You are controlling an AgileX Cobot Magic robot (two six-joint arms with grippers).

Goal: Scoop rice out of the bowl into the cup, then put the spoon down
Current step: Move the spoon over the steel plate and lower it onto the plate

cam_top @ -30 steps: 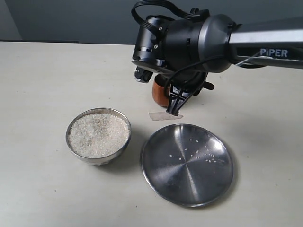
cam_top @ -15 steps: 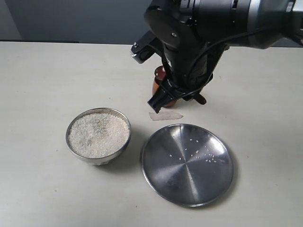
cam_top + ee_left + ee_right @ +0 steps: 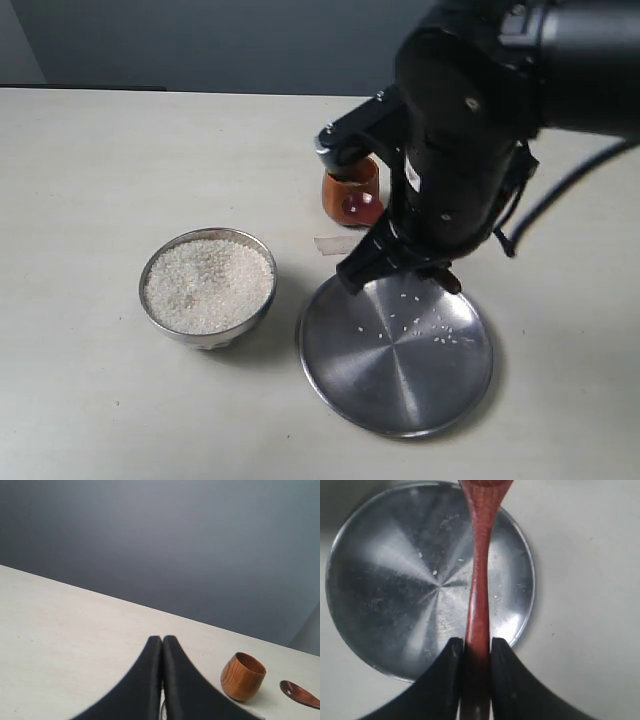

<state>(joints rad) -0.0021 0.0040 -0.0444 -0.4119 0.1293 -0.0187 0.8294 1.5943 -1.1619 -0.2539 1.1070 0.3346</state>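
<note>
The steel bowl [image 3: 162,318] at the front left holds a heap of white rice [image 3: 208,285]. Behind the flat plate stands the wooden cup [image 3: 347,187] [image 3: 243,676], upright. My right gripper [image 3: 477,642] is shut on the handle of the wooden spoon [image 3: 479,555], which hangs over the plate. The spoon's scoop [image 3: 358,208] [image 3: 299,692] shows just beside the cup's front. In the exterior view the bulky right arm [image 3: 470,150] hides the spoon's handle. My left gripper [image 3: 162,640] is shut with nothing in it, low over the table, and does not show in the exterior view.
A wide flat steel plate [image 3: 395,390] [image 3: 380,580] lies at the front right with a few loose rice grains [image 3: 412,325] on it. A small strip of clear tape [image 3: 335,244] lies on the table between cup and plate.
The right arm has swung forward and to the right, from over the cup to above the plate's back edge, carrying the spoon. The cup is now uncovered.
</note>
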